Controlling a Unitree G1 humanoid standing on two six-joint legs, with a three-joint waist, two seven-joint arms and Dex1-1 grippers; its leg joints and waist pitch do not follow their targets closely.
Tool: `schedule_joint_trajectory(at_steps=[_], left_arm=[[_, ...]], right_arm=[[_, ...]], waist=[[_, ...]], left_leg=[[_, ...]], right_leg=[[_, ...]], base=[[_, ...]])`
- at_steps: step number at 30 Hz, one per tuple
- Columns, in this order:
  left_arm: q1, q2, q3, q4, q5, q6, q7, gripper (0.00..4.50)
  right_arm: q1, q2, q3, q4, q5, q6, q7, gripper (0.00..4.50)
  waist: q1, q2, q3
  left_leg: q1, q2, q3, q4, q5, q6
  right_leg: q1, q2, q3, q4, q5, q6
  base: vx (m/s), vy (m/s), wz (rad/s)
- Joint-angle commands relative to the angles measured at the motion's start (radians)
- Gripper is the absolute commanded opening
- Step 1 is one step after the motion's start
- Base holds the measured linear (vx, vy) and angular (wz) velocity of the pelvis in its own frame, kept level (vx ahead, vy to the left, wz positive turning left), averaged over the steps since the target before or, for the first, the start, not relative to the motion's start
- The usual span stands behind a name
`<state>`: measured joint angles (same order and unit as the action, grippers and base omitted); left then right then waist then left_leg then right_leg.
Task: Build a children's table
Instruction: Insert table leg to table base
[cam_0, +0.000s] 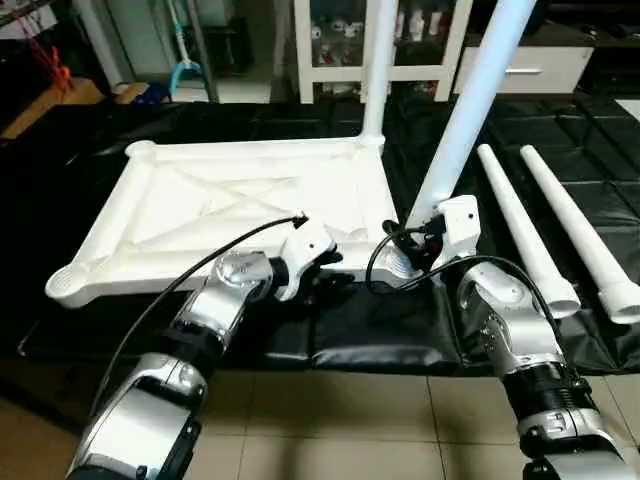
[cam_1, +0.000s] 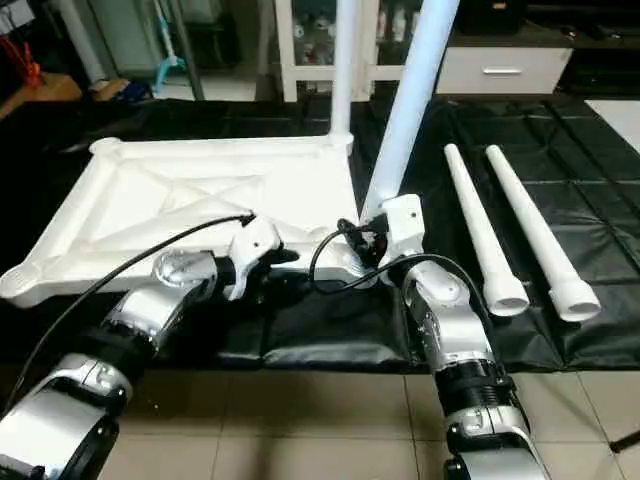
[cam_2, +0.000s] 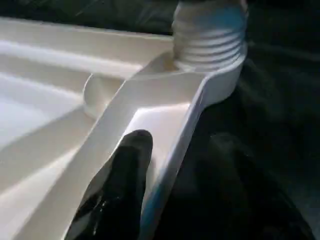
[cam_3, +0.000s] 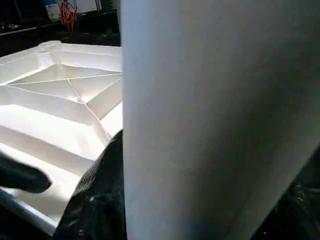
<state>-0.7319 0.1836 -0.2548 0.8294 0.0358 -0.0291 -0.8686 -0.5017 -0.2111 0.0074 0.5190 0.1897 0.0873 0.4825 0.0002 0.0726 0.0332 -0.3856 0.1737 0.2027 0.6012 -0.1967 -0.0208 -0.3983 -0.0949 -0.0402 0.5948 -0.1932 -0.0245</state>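
From the head, the upturned white tabletop (cam_0: 240, 205) lies on black sheeting (cam_0: 380, 335) with a leg (cam_0: 470, 110) in its near corner socket, right gripper (cam_0: 425, 245) clamped on it; the left wrist shows left gripper (cam_2: 145, 200) jaws apart at the rim; the right wrist shows that leg close.

The tabletop (cam_0: 230, 215) is white, its underside crossed by raised diagonal ribs. All 4 legs are white: 2 upright (cam_0: 375, 70) (cam_0: 470, 110) at centre top, 2 lying (cam_0: 525, 235) (cam_0: 585, 235) at right. The mat (cam_0: 390, 340) is glossy black, the floor (cam_0: 340, 430) beige tile. Forearms (cam_0: 510, 330) are silver, fingers (cam_2: 120, 190) black.
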Motion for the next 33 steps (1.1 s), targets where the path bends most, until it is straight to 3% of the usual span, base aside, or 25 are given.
schedule_joint_trajectory(at_steps=[1, 4, 16, 17, 18, 20, 30, 32, 33], left_arm=[[-0.021, 0.003, -0.004, 0.012, -0.002, -0.013, -0.037, 2.52], [-0.032, 0.012, -0.018, 0.028, 0.006, -0.020, -0.085, 2.68], [-0.047, 0.022, -0.037, 0.081, 0.032, -0.026, -0.139, 2.84], [-0.053, 0.019, -0.030, 0.090, 0.025, -0.026, -0.137, 2.57], [-0.060, 0.016, -0.024, 0.097, 0.020, -0.023, -0.134, 2.50], [-0.074, 0.010, -0.013, 0.111, 0.010, -0.023, -0.134, 2.50], [-0.078, 0.021, -0.023, 0.126, 0.018, -0.014, -0.198, 1.67], [-0.078, 0.020, -0.024, 0.128, 0.016, -0.009, -0.206, 1.64], [-0.074, 0.021, -0.028, 0.133, 0.023, -0.014, -0.204, 1.58]], right_arm=[[0.035, -0.022, 0.083, 0.016, -0.065, 0.028, 0.058, 1.87], [0.037, -0.037, 0.095, 0.008, -0.071, 0.020, 0.088, 1.87], [0.041, -0.017, 0.111, -0.003, -0.090, 0.010, 0.082, 1.87], [0.040, -0.017, 0.114, -0.003, -0.092, 0.007, 0.083, 1.87], [0.040, -0.017, 0.116, -0.001, -0.094, 0.003, 0.084, 1.87], [0.041, -0.018, 0.118, 0.000, -0.097, 0.000, 0.085, 1.87], [0.049, -0.030, 0.129, -0.008, -0.111, -0.015, 0.087, 1.87], [0.046, -0.031, 0.130, -0.007, -0.112, -0.017, 0.084, 1.87], [0.045, -0.028, 0.129, -0.008, -0.109, -0.015, 0.081, 1.87]], waist=[[0.001, -0.015, -0.067], [0.002, -0.014, -0.066], [-0.005, -0.013, -0.065], [-0.005, 0.002, -0.065], [-0.010, -0.007, -0.065], [-0.011, -0.001, -0.066], [-0.016, 0.001, -0.067], [-0.017, -0.008, -0.067], [-0.016, -0.007, -0.067]], left_leg=[[0.016, 0.046, -0.025, -0.061, -0.076, 0.127], [0.017, 0.047, -0.024, -0.059, -0.072, 0.145], [0.018, 0.049, -0.025, -0.062, -0.097, 0.131], [0.020, 0.049, -0.027, -0.062, -0.098, 0.129], [0.020, 0.048, -0.025, -0.061, -0.103, 0.129], [0.019, 0.048, -0.026, -0.062, -0.106, 0.130], [0.018, 0.048, -0.026, -0.059, -0.093, 0.147], [0.017, 0.048, -0.026, -0.059, -0.094, 0.148], [0.017, 0.048, -0.026, -0.059, -0.087, 0.153]], right_leg=[[0.053, -0.049, 0.024, -0.046, 0.054, -0.248], [0.052, -0.050, 0.023, -0.047, 0.048, -0.255], [0.052, -0.049, 0.022, -0.050, 0.014, -0.259], [0.052, -0.050, 0.022, -0.049, 0.017, -0.260], [0.051, -0.047, 0.021, -0.050, 0.028, -0.262], [0.054, -0.049, 0.021, -0.049, 0.032, -0.265], [0.055, -0.049, 0.020, -0.049, 0.034, -0.269], [0.056, -0.048, 0.020, -0.050, 0.026, -0.270], [0.055, -0.050, 0.020, -0.048, 0.029, -0.270]], base=[[0.000, 0.000, 0.00], [0.000, 0.000, 0.00], [0.000, 0.000, 0.00], [0.000, 0.000, 0.00], [0.000, 0.000, 0.00], [0.000, 0.000, 0.00], [0.000, 0.000, 0.00], [0.000, 0.000, 0.00], [0.000, 0.000, 0.00]])
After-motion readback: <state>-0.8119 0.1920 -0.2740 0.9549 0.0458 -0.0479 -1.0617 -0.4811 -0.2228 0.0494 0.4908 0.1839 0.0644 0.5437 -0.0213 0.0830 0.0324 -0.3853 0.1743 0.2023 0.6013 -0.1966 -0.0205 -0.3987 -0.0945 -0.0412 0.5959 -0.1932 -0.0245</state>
